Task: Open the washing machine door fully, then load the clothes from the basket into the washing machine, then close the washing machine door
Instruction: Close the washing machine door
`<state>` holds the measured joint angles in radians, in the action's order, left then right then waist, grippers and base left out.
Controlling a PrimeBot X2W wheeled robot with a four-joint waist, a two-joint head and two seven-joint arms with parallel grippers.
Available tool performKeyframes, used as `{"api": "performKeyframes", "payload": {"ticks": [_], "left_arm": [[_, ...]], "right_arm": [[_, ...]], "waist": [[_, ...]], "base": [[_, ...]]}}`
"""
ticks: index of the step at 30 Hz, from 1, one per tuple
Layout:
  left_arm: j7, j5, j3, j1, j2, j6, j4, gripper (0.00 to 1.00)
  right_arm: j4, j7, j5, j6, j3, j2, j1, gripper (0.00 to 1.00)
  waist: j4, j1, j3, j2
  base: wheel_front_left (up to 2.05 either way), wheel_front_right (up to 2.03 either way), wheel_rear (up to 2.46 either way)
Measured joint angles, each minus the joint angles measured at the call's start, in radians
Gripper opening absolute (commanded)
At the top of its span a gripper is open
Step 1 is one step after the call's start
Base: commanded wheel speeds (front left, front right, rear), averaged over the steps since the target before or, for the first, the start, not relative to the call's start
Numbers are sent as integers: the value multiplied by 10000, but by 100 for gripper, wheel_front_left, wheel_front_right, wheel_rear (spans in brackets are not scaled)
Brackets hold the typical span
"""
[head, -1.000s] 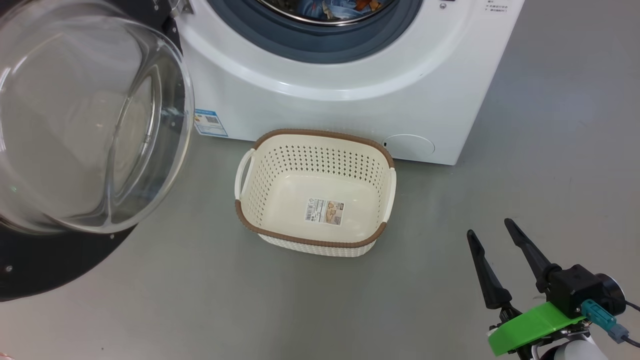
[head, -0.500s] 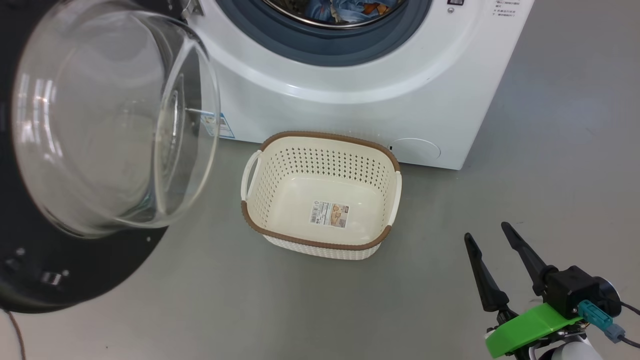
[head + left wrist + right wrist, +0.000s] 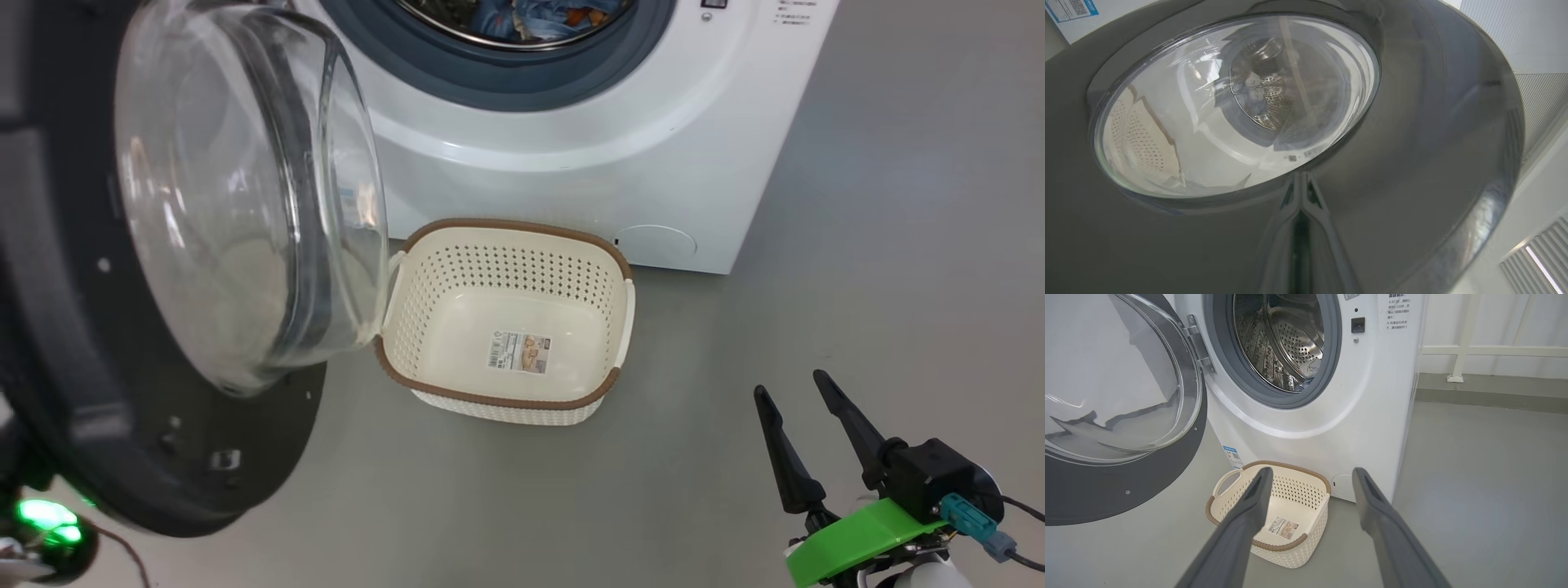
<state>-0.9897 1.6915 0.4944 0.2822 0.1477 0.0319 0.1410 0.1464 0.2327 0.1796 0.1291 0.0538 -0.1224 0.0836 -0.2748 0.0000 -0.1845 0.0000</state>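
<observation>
Black washing machine door (image 3: 1412,155) touches left jaws' tips.

1. The head view looks steeply down from above onto the floor (image 3: 898,245). It takes in the lower front of the washing machine (image 3: 571,163), the basket (image 3: 506,226) before it, and the inner side of the open door (image 3: 163,465), close to the lens at the left.
2. The right wrist view sits low and further back, facing the machine's front almost level between the spread fingers of the right gripper (image 3: 1311,470). It shares machine, basket and door with the head view.
3. The left wrist view lies very close to the door's outer face, looking through its window (image 3: 1167,102) at the drum (image 3: 1274,98) and one side of the basket.
</observation>
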Motion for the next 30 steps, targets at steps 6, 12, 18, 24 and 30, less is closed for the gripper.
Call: {"api": "performKeyframes", "payload": {"ticks": [6, 12, 18, 24, 30], "left_arm": [[-324, 52, -585, -467, -554, 35, -1030, 0], [-318, 274, -1231, -547, -943, 33, -1490, 0], [201, 633, -2128, -542, -1083, -205, -1507, 0], [1018, 1083, -3101, -413, -1135, -614, -1218, 0], [1848, 1164, -3864, 283, -1141, -899, -706, 0]], "right_arm": [[115, 67, 23, 0, 4, 52, 22, 100], [215, 92, 81, 0, 4, 88, 246, 100], [274, 157, 86, 0, -35, 201, 248, 100], [328, 165, 159, 0, -54, 259, 414, 100], [263, 167, 169, 0, -61, 320, 504, 100]], "waist": [[310, 0, -18, 0], [714, -1, -110, 0], [1254, 0, -235, 0], [1876, 0, -378, 0], [2441, 0, -586, 0]], "base": [[0, 0, 0], [0, 0, 0], [0, 0, 0], [0, 0, 0], [0, 0, 0]]}}
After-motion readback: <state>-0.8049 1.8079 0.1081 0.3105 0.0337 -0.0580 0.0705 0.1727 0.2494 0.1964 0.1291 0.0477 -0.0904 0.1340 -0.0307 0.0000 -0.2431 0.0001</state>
